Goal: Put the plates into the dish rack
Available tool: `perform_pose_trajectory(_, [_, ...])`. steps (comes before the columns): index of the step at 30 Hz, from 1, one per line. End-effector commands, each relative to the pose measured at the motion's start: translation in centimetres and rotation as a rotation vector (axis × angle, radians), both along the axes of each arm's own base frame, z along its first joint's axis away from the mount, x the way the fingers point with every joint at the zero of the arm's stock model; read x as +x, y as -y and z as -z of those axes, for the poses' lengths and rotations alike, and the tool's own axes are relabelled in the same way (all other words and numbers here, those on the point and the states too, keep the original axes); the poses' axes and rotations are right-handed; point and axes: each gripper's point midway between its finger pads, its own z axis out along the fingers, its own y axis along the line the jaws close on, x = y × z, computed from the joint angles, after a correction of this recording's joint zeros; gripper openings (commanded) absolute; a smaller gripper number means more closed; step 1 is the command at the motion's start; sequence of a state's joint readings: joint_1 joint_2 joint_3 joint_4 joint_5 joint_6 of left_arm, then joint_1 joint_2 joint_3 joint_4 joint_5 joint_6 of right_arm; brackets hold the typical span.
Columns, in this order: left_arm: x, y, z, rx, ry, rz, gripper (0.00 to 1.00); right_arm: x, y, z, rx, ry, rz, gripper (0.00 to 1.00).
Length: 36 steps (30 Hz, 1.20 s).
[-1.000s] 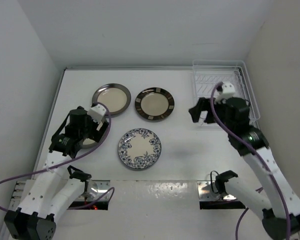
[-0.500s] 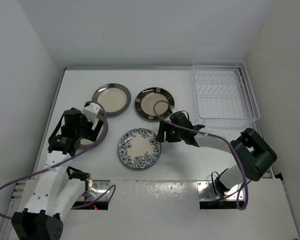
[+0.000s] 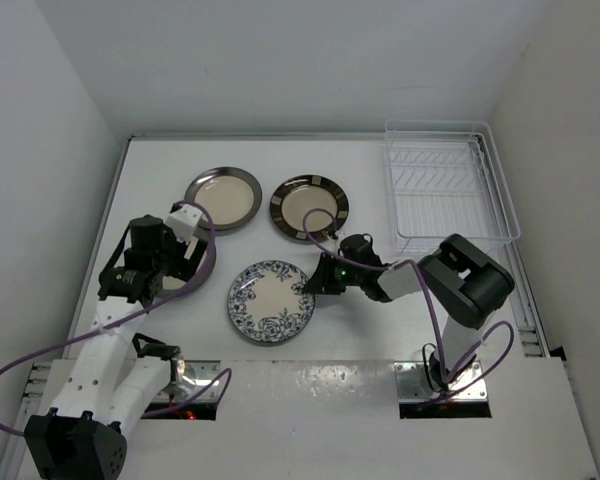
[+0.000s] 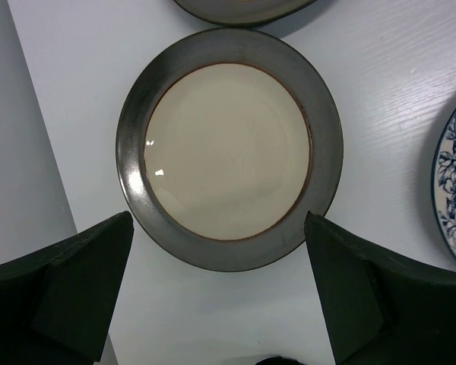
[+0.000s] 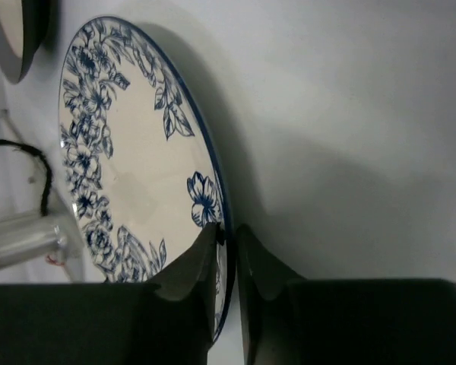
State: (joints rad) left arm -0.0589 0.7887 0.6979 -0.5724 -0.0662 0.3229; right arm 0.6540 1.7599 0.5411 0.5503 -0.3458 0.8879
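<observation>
Four plates lie on the white table. The blue floral plate [image 3: 271,300] [image 5: 129,152] is nearest the arms, and my right gripper [image 3: 315,282] [image 5: 228,228] is shut on its right rim, one finger above and one below. A cream plate with a dark metallic rim [image 3: 223,197] [image 4: 228,152] sits at the back left. My left gripper [image 3: 185,245] [image 4: 219,218] hovers open just short of it, holding nothing. The brown patch-rimmed plate [image 3: 309,208] [image 4: 243,6] lies to its right. The dish rack [image 3: 445,190] stands empty at the back right.
White walls close in the table on the left, back and right. The right arm stretches low across the table between the rack and the blue plate. Purple cables [image 3: 425,300] trail from both arms, and metal base plates [image 3: 435,385] line the near edge.
The right arm swung from the dish rack down to the blue floral plate and shut on its rim. The plate slid slightly left. The left arm barely moved.
</observation>
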Motion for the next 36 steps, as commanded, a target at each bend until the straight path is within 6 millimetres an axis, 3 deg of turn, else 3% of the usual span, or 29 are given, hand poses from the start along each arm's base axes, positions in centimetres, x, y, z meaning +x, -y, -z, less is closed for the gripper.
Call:
perform_pose_trajectory(1, [0.9,0.0,-1.2,-0.021,0.046,-0.008,1.00,-2.2,1.0,2.0,-0.014,-0.100,-0.026,0.12])
perform_pose_trajectory(2, [1.0,0.2,-1.6,-0.035,0.057,-0.006,1.00,-2.2,1.3,1.7,-0.017,-0.092,-0.018,0.04])
perform_pose_trajectory(4, [1.2,0.3,-1.7,-0.035,0.055,-0.006,1.00,-1.6,2.2,1.3,-0.035,-0.058,-0.012,0.00])
perform_pose_trajectory(7, [1.4,0.3,-2.0,-0.035,0.057,-0.006,1.00,0.4,2.5,-2.8,-0.122,0.081,-0.099,0.00])
perform_pose_trajectory(9, [1.4,0.5,-1.7,-0.047,0.047,-0.004,1.00,2.0,2.3,-7.8,-0.120,0.227,-0.119,0.00])
perform_pose_trajectory(10, [1.6,0.5,-2.2,-0.048,0.059,-0.004,1.00,4.2,1.9,-11.6,-0.136,0.311,-0.106,0.00])
perform_pose_trajectory(11, [1.8,0.5,-2.5,-0.048,0.059,-0.004,1.00,4.5,2.2,-14.1,-0.140,0.370,-0.100,0.00])
perform_pose_trajectory(12, [1.8,0.5,-2.5,-0.048,0.059,-0.004,1.00,5.8,3.1,-16.7,-0.174,0.472,-0.081,0.00])
perform_pose_trajectory(13, [2.2,0.5,-3.2,-0.048,0.073,-0.004,1.00,8.2,3.9,-21.5,-0.178,0.560,-0.015,0.00])
perform_pose_trajectory(15, [2.4,0.5,-3.3,-0.048,0.070,-0.004,1.00,9.9,5.5,-25.4,-0.212,0.667,0.028,0.00])
perform_pose_trajectory(16, [2.5,0.5,-3.8,-0.049,0.082,-0.003,1.00,11.6,7.0,-29.8,-0.210,0.722,0.096,0.00])
perform_pose_trajectory(17, [2.6,0.5,-4.0,-0.049,0.078,-0.003,1.00,12.7,8.6,-30.9,-0.235,0.744,0.142,0.00])
perform_pose_trajectory(18, [2.6,0.5,-4.0,-0.049,0.078,-0.003,1.00,14.0,10.0,-34.4,-0.238,0.812,0.192,0.00])
perform_pose_trajectory(19, [2.7,0.5,-4.5,-0.049,0.088,-0.003,1.00,14.5,10.8,-35.4,-0.243,0.833,0.216,0.00])
perform_pose_trajectory(20, [2.6,0.4,-4.3,-0.043,0.080,-0.011,1.00,15.5,12.9,-36.4,-0.284,0.861,0.282,0.00])
perform_pose_trajectory(21, [2.8,0.3,-4.5,-0.036,0.080,-0.006,1.00,16.3,14.7,-39.0,-0.300,0.919,0.340,0.00])
perform_pose_trajectory(23, [2.9,-0.1,-4.3,-0.029,0.070,-0.024,1.00,17.7,17.6,-40.9,-0.377,0.983,0.444,0.00])
perform_pose_trajectory(24, [2.9,-0.1,-4.1,-0.028,0.056,-0.024,1.00,19.2,21.7,-41.8,-0.468,0.986,0.580,0.00])
perform_pose_trajectory(25, [3.0,-0.1,-3.9,-0.028,0.047,-0.024,1.00,19.6,23.3,-42.8,-0.536,1.023,0.609,0.00])
perform_pose_trajectory(26, [3.1,-0.1,-4.4,-0.021,0.059,-0.018,1.00,20.3,27.1,-44.3,-0.602,1.046,0.727,0.00])
perform_pose_trajectory(31, [4.9,0.1,-4.8,0.024,0.030,0.027,1.00,23.7,35.7,-44.0,-0.910,1.053,0.870,0.00])
perform_pose_trajectory(32, [5.3,0.4,-4.2,0.064,-0.006,0.056,1.00,24.4,36.2,-43.9,-0.958,1.060,0.851,0.00])
perform_pose_trajectory(33, [6.0,0.5,-5.4,0.085,0.015,0.064,1.00,24.3,39.0,-44.3,-1.014,1.060,0.895,0.00])
perform_pose_trajectory(34, [6.4,0.5,-5.5,0.093,0.006,0.070,1.00,25.5,39.8,-43.3,-1.039,1.038,0.887,0.00])
perform_pose_trajectory(36, [7.9,1.0,-6.4,0.092,0.011,0.080,1.00,25.6,42.4,-43.6,-1.097,1.030,0.920,0.00])
